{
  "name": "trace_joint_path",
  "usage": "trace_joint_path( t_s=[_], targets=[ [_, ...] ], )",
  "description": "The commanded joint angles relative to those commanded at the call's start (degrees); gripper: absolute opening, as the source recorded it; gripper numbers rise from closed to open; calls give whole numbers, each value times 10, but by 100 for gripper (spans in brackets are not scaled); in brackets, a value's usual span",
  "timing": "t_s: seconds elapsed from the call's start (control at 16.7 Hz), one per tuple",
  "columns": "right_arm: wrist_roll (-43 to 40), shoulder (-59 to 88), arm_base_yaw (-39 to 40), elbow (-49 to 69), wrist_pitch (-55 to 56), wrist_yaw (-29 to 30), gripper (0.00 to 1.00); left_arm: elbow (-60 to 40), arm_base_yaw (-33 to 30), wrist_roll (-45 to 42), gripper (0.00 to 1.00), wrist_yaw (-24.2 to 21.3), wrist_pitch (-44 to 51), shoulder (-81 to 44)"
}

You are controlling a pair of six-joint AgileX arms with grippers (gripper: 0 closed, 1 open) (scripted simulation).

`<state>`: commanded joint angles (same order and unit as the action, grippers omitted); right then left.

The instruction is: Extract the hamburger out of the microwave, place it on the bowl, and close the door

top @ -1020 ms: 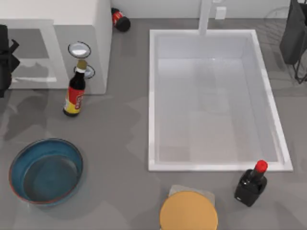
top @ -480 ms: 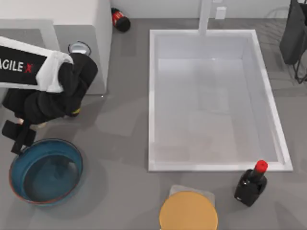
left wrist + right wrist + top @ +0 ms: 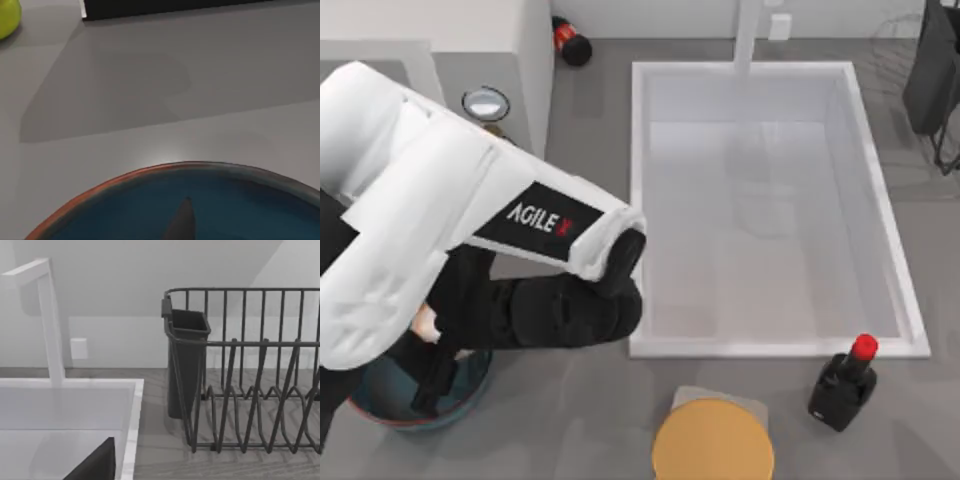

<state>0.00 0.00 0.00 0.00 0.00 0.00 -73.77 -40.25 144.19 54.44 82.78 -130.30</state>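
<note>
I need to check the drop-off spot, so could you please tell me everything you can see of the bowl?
The bowl is round, blue outside and dark teal inside, with a thin reddish rim and a smooth glazed look. It stands upright on the grey table near the top view's lower left corner, mostly covered there by the left arm, whose gripper hangs over it. In the left wrist view its rim arcs close below the camera, and a dark fingertip points over its inside. Whether anything lies in it cannot be told.

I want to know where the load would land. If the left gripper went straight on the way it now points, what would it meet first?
Most likely the dark teal inside of the wide round blue bowl. The left gripper hangs over it in the top view, and its wrist view looks down into it. How far above it sits is unclear.
</note>
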Motion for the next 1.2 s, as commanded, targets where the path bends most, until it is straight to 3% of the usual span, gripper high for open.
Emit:
trace_joint_path(
  t_s=[0.3, 0.72, 1.2],
  targets=[
    [0, 0, 0, 0, 0, 0, 100, -2, -50, 86, 0, -1, 84, -27],
    [0, 0, 0, 0, 0, 0, 100, -1, -45, 82, 0, 1, 81, -23],
    [0, 0, 0, 0, 0, 0, 100, 38, -7, 43, 0, 34, 4, -13]
  ],
)
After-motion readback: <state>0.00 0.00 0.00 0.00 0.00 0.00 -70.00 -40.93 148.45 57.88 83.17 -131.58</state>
